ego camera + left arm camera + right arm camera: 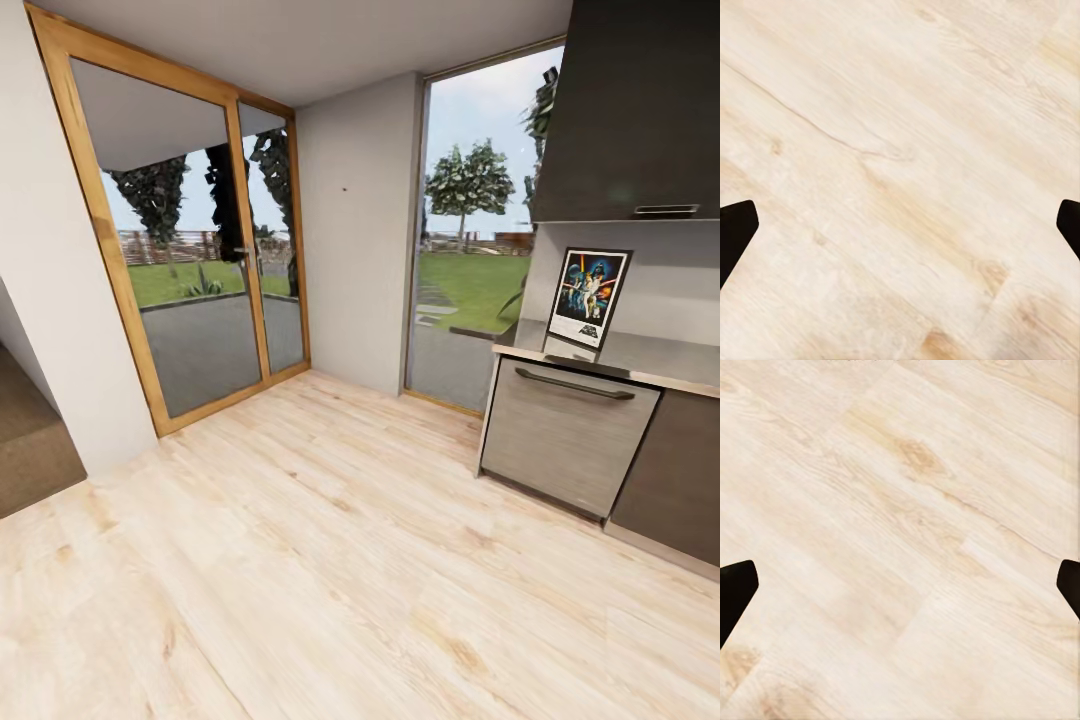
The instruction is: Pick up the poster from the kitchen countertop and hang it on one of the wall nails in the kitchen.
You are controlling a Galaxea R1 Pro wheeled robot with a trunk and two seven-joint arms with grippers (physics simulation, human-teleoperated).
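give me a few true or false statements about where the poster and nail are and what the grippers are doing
1. The poster stands upright on the kitchen countertop. True.
2. The poster already hangs on the wall nail. False: the nail is bare, on the pale wall between the glass door and the window.
3. The left gripper is shut on the poster. False: its fingers are spread apart over wooden floor.
4. The right gripper is open and holds nothing. True.
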